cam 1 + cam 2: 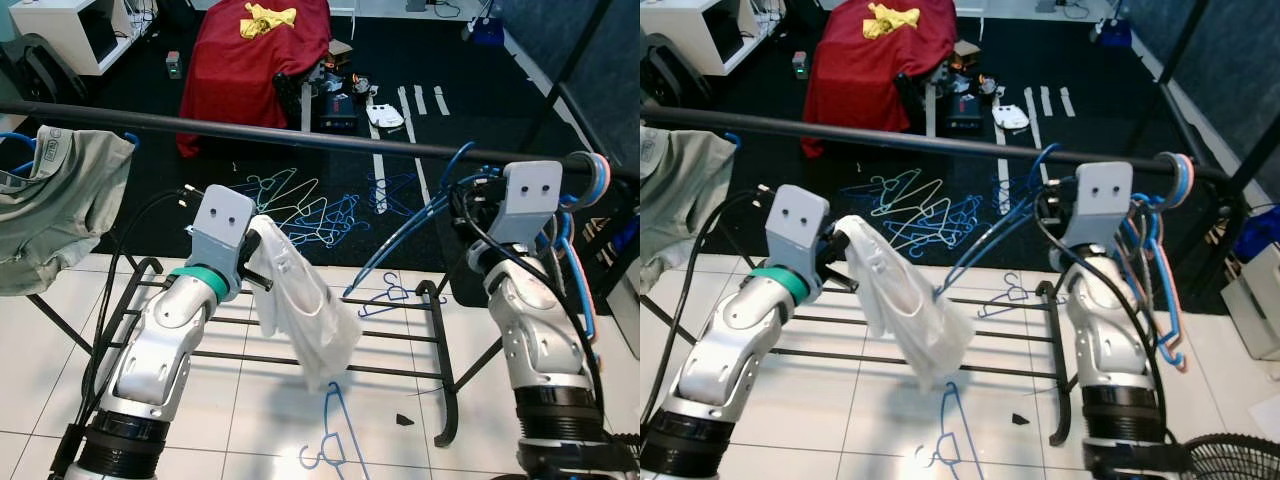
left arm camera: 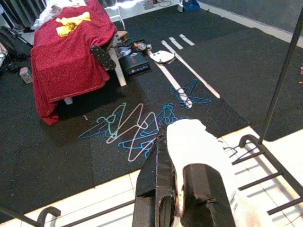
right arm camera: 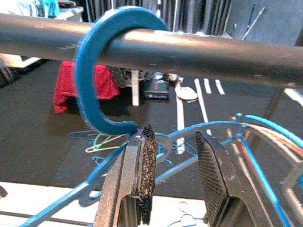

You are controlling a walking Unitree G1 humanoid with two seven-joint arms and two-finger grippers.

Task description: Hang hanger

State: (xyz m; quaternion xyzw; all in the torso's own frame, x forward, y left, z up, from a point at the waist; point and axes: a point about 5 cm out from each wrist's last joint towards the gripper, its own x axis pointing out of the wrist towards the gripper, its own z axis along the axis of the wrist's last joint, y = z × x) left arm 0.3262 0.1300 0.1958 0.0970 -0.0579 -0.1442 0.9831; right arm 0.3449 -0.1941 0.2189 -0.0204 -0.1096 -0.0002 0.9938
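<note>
Hook of blue hanger is sitting over rail, right gripper backing it with jaws open, while left gripper is clamping white garment.

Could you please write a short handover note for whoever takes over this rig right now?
Left gripper: shut on the white garment, held out in front of the rack, below the rail.
Right gripper: open, fingers straddling the neck of the blue hanger.
Done: the hanger's hook sits over the rail; its arm runs down beside the white garment.
Left: draw the right gripper clear, then hang the garment.
Other hangers hang at the rail's right end; a grey shirt hangs at its left; more hangers lie on the floor.
</note>
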